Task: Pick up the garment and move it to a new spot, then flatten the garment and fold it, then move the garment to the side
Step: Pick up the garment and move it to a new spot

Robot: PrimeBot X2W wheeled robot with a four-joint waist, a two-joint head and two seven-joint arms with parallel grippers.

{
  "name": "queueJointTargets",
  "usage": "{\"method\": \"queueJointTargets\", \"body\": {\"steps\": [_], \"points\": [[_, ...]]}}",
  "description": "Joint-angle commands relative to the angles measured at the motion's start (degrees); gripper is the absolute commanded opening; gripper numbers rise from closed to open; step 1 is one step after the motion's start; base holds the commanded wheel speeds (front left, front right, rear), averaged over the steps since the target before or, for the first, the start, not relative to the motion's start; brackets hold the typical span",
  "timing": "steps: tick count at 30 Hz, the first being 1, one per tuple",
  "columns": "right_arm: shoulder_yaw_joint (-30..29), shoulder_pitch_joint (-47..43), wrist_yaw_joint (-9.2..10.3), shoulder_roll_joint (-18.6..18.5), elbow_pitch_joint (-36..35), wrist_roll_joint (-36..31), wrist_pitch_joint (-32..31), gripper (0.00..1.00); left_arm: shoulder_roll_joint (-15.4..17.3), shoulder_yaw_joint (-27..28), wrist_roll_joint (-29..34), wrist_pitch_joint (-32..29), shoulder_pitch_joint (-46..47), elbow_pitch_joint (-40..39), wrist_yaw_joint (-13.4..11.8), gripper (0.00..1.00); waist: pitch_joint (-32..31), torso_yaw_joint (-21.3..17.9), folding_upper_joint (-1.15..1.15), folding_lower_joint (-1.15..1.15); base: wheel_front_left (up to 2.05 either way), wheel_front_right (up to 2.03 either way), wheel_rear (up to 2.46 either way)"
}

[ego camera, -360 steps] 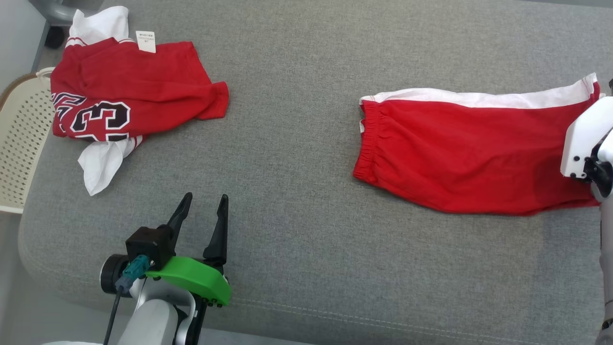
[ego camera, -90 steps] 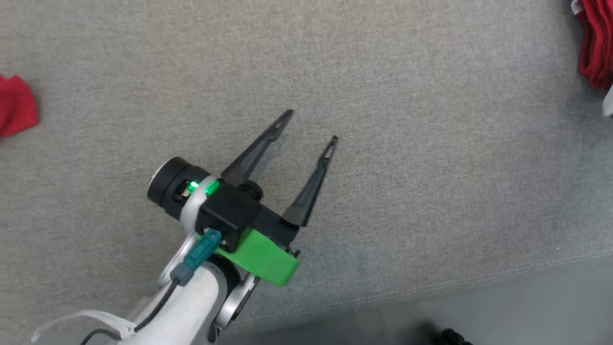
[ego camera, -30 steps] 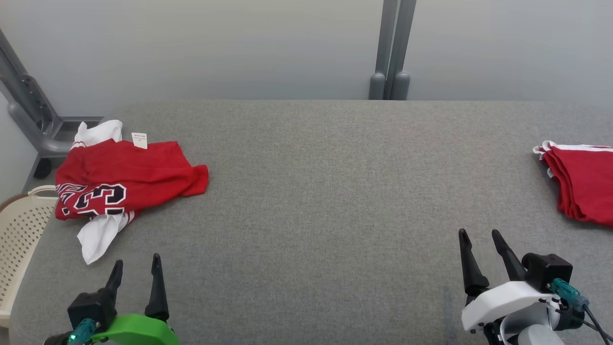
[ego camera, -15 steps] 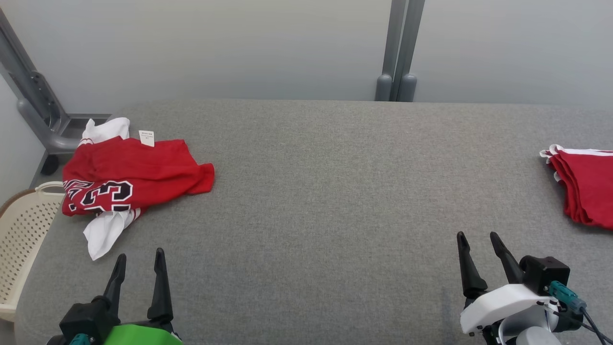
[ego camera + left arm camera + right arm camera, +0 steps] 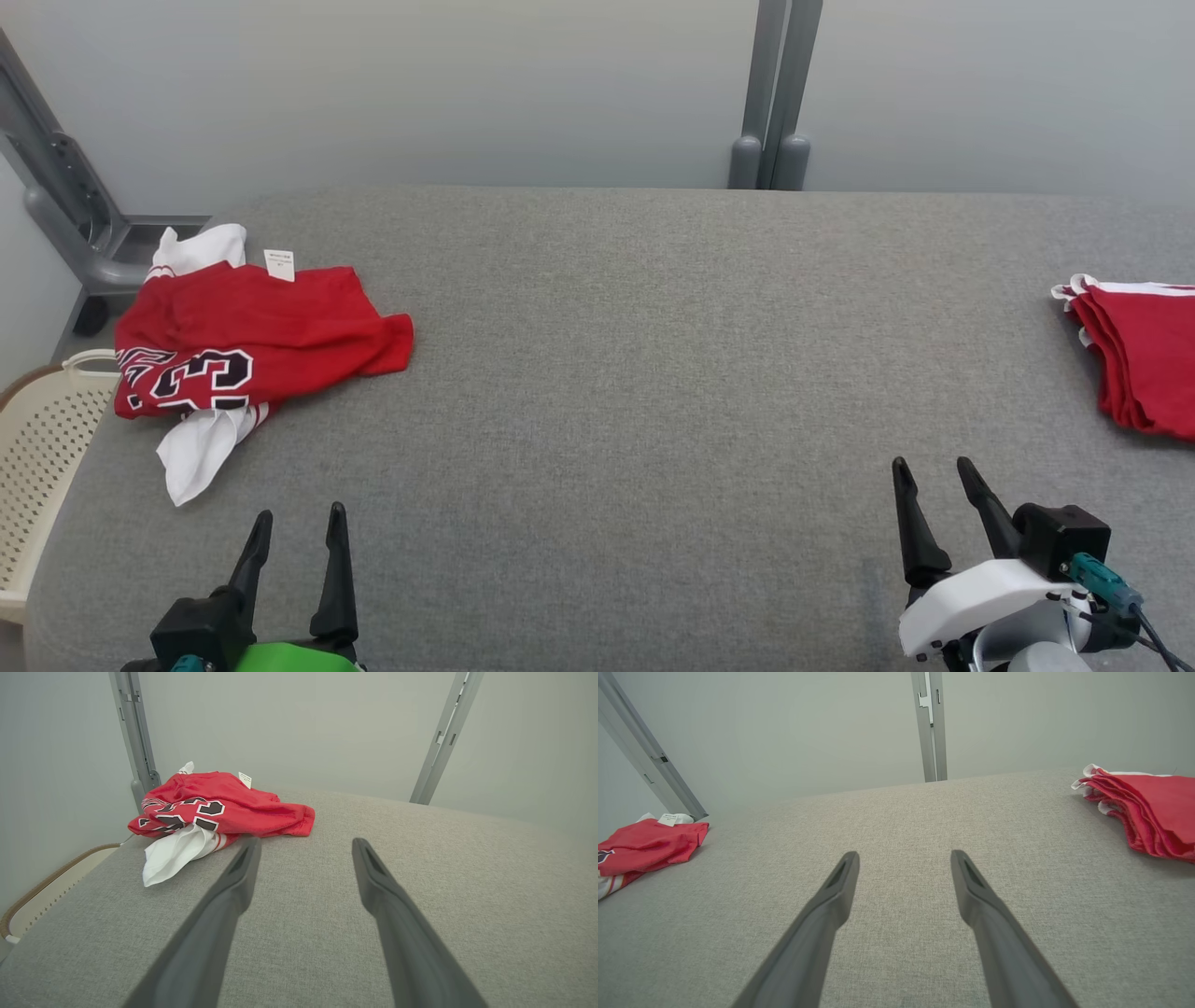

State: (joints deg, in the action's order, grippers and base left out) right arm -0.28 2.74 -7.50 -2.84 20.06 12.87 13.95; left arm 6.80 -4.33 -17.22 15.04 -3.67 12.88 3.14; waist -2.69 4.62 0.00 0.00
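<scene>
A folded red garment (image 5: 1144, 359) with white trim lies in a stack at the right edge of the grey padded table (image 5: 635, 373); the right wrist view has it at the far right (image 5: 1153, 807). A crumpled red jersey (image 5: 252, 327) with black-and-white numerals and a white part rests at the far left (image 5: 219, 802) (image 5: 644, 844). Low at the near left, my left gripper (image 5: 299, 511) (image 5: 304, 842) stands open and holds nothing. Over bare fabric at the near right, my right gripper (image 5: 930, 462) (image 5: 904, 854) is open too, well short of the folded stack.
A cream perforated basket (image 5: 37, 439) (image 5: 46, 882) sits beside the table's left end. Grey metal posts stand behind the table at the middle (image 5: 770, 93) and the far left (image 5: 56, 215). A plain wall closes the back.
Twelve seconds ago the red garment lay spread flat at the right; now it is folded at the right edge. In the last second the view shifted slightly and my left gripper edged right.
</scene>
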Motion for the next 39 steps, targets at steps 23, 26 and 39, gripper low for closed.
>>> {"method": "queueJointTargets", "body": {"steps": [23,26,39], "points": [[4.0,-1.0,0.03,-0.1,0.7,3.5,0.8,1.00,0.7,1.6,3.6,0.2,0.4,1.8,1.4,1.00,-0.9,14.5,0.00,0.00,0.00,0.00,0.00],[4.8,-0.8,0.03,-0.1,1.2,4.0,0.9,1.00,1.2,1.9,3.5,0.2,0.0,1.9,1.4,1.00,-1.0,17.0,0.00,0.00,0.00,0.00,0.00],[6.3,0.0,0.03,-0.1,2.5,5.3,1.3,1.00,2.4,2.3,2.6,0.1,-0.6,1.5,1.0,1.00,-0.5,22.7,0.00,0.00,0.00,0.00,0.00]]}}
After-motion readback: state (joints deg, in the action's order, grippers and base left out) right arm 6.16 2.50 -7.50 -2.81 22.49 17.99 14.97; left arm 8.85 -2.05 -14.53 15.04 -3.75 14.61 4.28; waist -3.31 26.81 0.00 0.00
